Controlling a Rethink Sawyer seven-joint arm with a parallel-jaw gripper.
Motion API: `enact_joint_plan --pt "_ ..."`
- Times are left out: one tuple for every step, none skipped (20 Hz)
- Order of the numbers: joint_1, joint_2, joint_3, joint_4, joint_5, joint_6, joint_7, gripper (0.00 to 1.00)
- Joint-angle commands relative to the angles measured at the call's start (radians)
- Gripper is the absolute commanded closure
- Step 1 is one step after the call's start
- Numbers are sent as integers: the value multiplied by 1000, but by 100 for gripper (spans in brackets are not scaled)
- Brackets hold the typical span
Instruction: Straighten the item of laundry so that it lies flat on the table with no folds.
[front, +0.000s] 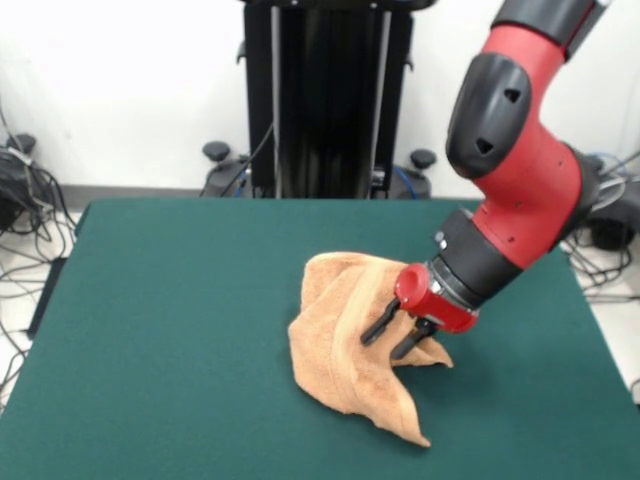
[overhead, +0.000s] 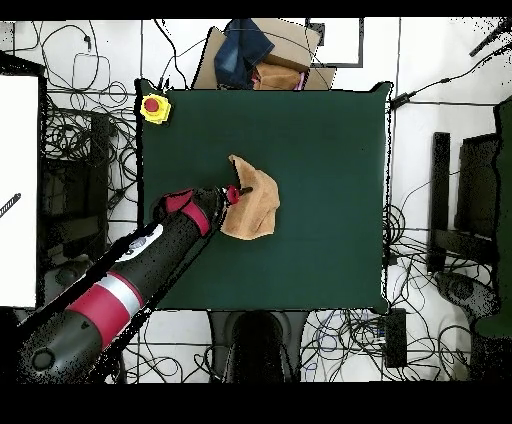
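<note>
On the green table, the crumpled peach-orange hand towel is seen just right of centre in the front view, its right fold flanked by the gripper, whose fingers are spread apart.

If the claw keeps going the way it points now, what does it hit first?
The towel: the claw points down into its crumpled middle, fingers apart. Contact cannot be told. Under it lies the table.

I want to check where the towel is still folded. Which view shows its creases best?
The front view: the towel shows its raised folds and a corner trailing toward the camera, with the gripper at its middle. The overhead view shows only its crumpled outline on the table.
</note>
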Motion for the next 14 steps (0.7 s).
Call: enact_joint_plan --pt "-8 24 162 41 -51 11 139 0" --pt "-10 33 156 31 -52 8 144 0" --pt "-10 39 150 26 -53 8 147 0" --pt "-11 42 150 26 -55 3 148 0" --pt "-12 43 148 26 -57 1 149 0" --pt "-13 46 147 25 -57 -3 151 0" --pt "-13 49 145 23 -57 -4 154 0" --pt "-14 58 139 16 -54 -6 160 0" --pt "-12 63 133 12 -51 -5 167 0" --pt "-10 69 128 9 -49 -5 173 0" --pt "-10 71 128 8 -47 -6 177 0" --pt "-5 80 113 0 -42 -1 187 0" --pt "1 86 103 0 -32 6 205 0" --pt "5 91 96 -2 -24 13 217 0"
